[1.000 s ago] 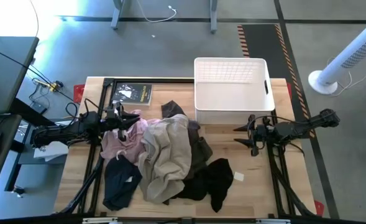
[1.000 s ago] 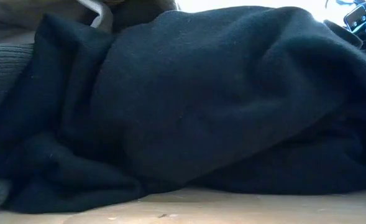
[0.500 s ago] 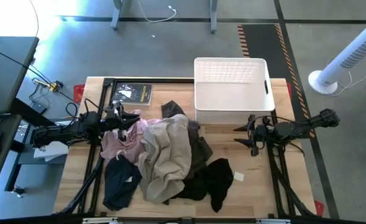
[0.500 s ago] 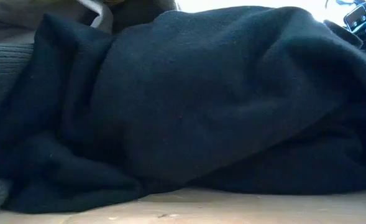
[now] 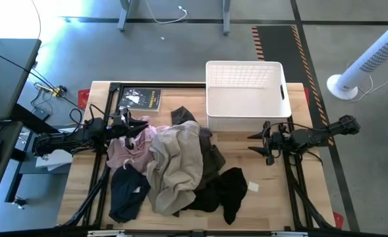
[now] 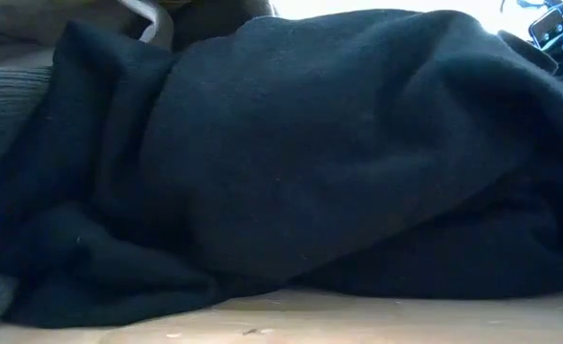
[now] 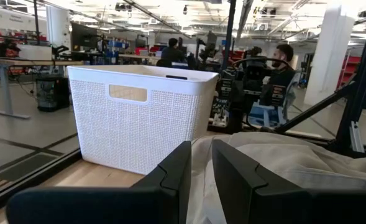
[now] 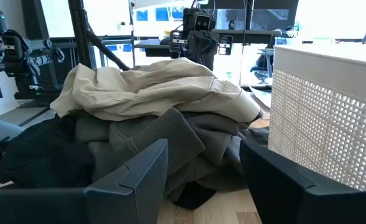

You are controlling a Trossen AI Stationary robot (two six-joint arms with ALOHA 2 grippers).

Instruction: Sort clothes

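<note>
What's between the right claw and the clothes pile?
Just bare table in the high view: the right gripper, open, hangs clear of the clothes.

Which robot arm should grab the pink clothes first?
Probably the left. Its gripper hangs right at the pink garment, while the right gripper waits beyond the pile, nearer the basket.

No legible text anywhere; lettering on the dark book (image 5: 140, 99) unreadable.
</note>
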